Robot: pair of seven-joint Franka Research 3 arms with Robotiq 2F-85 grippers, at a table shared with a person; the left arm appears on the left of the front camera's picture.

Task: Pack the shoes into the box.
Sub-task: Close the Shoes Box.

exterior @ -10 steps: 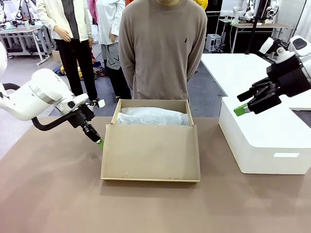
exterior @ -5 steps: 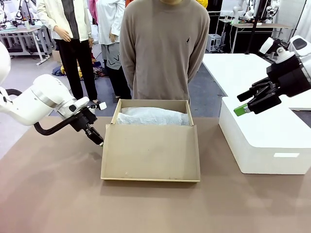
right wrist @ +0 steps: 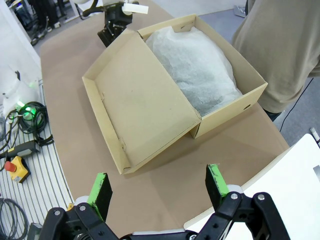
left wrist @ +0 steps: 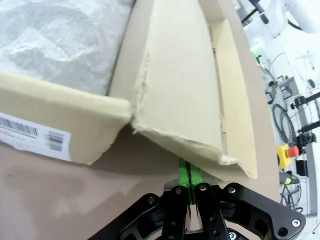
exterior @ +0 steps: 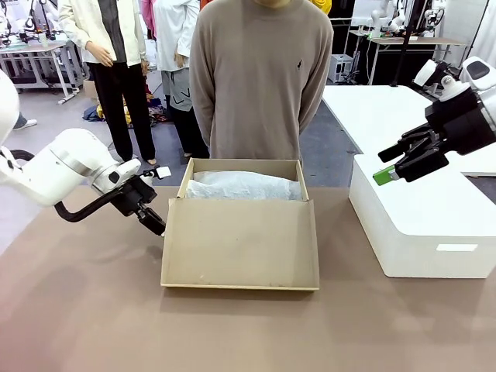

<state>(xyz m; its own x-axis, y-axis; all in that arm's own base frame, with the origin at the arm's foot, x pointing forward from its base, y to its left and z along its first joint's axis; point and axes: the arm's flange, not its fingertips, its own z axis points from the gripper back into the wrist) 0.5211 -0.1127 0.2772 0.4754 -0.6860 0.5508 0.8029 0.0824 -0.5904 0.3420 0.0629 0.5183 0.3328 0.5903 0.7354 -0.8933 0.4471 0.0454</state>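
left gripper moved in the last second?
Yes. The left gripper has shifted slightly at the same height, its shut tips now tucked against the open lid's left edge.

box [exterior: 242, 225] mid-table | tissue paper [exterior: 243, 186] inside | white block [exterior: 422, 221] right | person [exterior: 260, 77] behind

A white block [exterior: 422, 232] sits on the brown table [exterior: 93, 310] below the right tool's tips. A person in a tan sweater [exterior: 260, 77] stands across the table, between both tools. A red-and-yellow stop button [right wrist: 13, 169] lies left of the right tool.
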